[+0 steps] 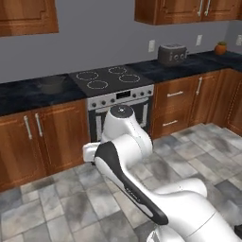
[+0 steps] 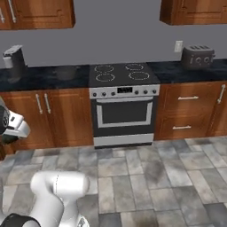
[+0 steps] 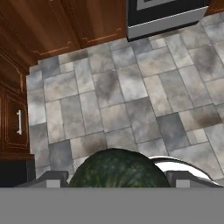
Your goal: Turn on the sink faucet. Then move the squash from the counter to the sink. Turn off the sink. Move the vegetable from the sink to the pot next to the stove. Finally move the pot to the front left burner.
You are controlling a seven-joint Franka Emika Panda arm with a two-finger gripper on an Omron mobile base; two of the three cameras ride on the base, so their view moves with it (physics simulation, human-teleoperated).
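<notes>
White arm (image 1: 124,160) folded low before the base — jaws wide, clamped round a dark green ball.

No text, label, brand, number or sign can be read anywhere. The stove (image 2: 122,74) carries thin white ring markings on its black top and a small dark display panel (image 2: 125,90) between the knobs, but nothing on that panel is legible. The toaster (image 2: 197,56) shows small dots on its side, too blurred to read.

The squash (image 3: 117,168) sits gripped between the gripper's (image 3: 117,178) fingers (image 3: 53,179), above grey floor tiles (image 3: 131,92) edged by wooden cabinets (image 3: 52,26).
</notes>
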